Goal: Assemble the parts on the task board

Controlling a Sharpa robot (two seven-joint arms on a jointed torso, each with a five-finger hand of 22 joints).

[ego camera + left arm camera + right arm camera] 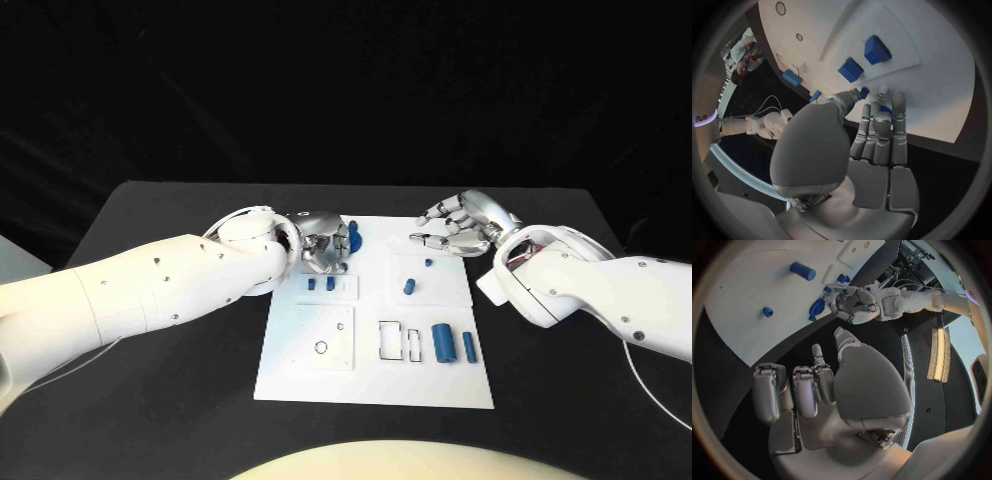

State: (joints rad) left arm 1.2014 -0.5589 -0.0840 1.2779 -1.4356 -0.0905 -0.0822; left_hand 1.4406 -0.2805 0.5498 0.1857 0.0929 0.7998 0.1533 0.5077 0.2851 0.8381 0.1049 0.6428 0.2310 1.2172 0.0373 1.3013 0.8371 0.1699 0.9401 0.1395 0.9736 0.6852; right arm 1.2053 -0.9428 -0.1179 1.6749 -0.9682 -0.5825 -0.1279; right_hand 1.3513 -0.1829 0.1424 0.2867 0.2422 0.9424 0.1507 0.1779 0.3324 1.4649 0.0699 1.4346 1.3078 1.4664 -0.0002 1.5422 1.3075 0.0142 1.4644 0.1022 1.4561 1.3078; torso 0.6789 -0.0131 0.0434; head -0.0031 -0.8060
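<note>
The white task board lies mid-table. My left hand is at its far left corner, where thumb and fingertips are still open at a round blue part. That part also peeks out by the thumb, and in the right wrist view it is at the left hand as a blue disc. My right hand hovers over the far right corner with its fingers loosely apart and nothing in them.
Two small blue blocks stand just in front of the left hand, large in the left wrist view. A short blue cylinder and a peg sit mid-board. Two longer cylinders lie near the right edge.
</note>
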